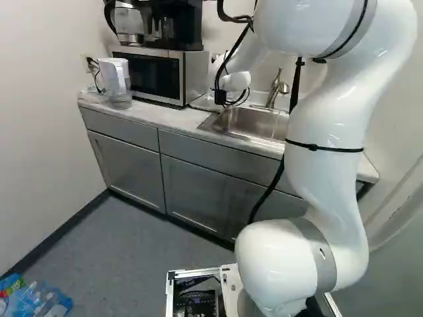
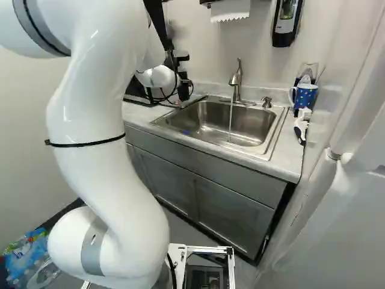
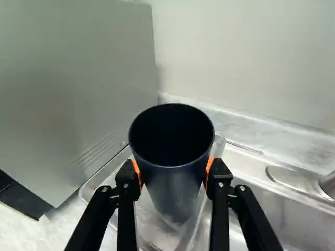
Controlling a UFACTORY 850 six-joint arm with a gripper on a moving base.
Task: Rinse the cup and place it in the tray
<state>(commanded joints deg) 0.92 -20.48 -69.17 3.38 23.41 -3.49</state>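
At the lower left of the left base view, a pack of bottles [image 1: 43,302] lies on the floor. Beyond it, grey cabinets [image 1: 125,165] carry the counter [image 2: 277,162]. The sink [image 2: 207,133] is set into the counter; inside it are a blue spot and a thin stream of water [image 2: 230,123] falling from the faucet [image 2: 236,78].

Left of the sink, the hand [image 2: 183,89] grips the cup [image 3: 175,180], an orange pad on either side. The cup is above the clear tray [image 3: 104,177], mouth facing the wrist camera; contact between its base and the tray cannot be determined. The cup's interior is too dark to inspect.

The microwave [image 1: 155,72] stands close beside the tray and bounds that side. On it rests a coffee maker [image 1: 168,26]; a pitcher [image 1: 115,79] stands at its far side from the sink.

Right of the sink lies a brush [image 2: 301,125], with a spotted blue mug [image 2: 305,97] behind it. On the back wall: a soap dispenser [image 2: 286,23] and paper towels [image 2: 230,9].
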